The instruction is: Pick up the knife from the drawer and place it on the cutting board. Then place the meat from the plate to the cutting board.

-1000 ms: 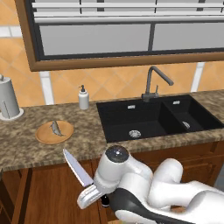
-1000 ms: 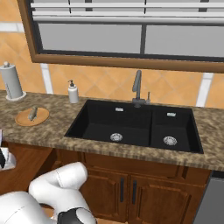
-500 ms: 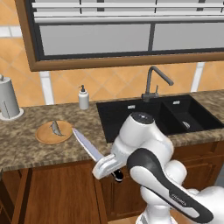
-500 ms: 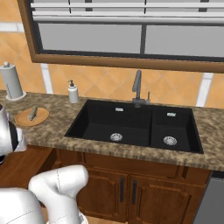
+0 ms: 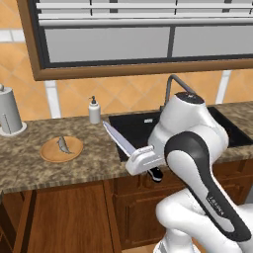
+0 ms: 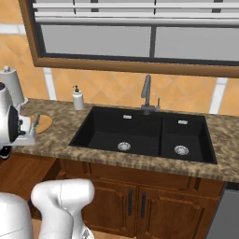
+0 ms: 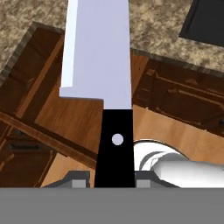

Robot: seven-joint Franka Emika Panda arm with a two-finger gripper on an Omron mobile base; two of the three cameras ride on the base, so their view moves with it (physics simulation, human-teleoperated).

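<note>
1. The gripper (image 5: 148, 160) hangs in the air in front of the counter (image 5: 99, 158), left of the sink.
2. Its fingers are closed on the knife (image 5: 121, 142) by the black handle; in the hand view the handle (image 7: 114, 144) runs up between the two tips and the blade (image 7: 98, 48) extends beyond them.
3. In the left base view the blade slants up and to the left from the gripper, its tip pointing toward the soap bottle (image 5: 94, 110) at the back of the counter.
4. The knife touches no surface.
5. The plate (image 5: 62, 149) lies on the counter left of the sink, nearer the front edge than the wall, well apart from the knife tip.
6. The meat (image 5: 63, 144) rests on the plate, about at its centre.
7. A paper towel roll (image 5: 9, 112) stands at the counter's back left corner, left of the plate.
8. In the right base view the plate (image 6: 44, 123) shows partly behind the arm at the left edge, with the soap bottle (image 6: 77, 98) against the tiled wall and the faucet (image 6: 146, 93) behind the sink (image 6: 140, 133).
9. In the hand view brown wooden cabinet parts (image 7: 48, 109) lie beneath the knife; I cannot tell whether they are the drawer.
</note>
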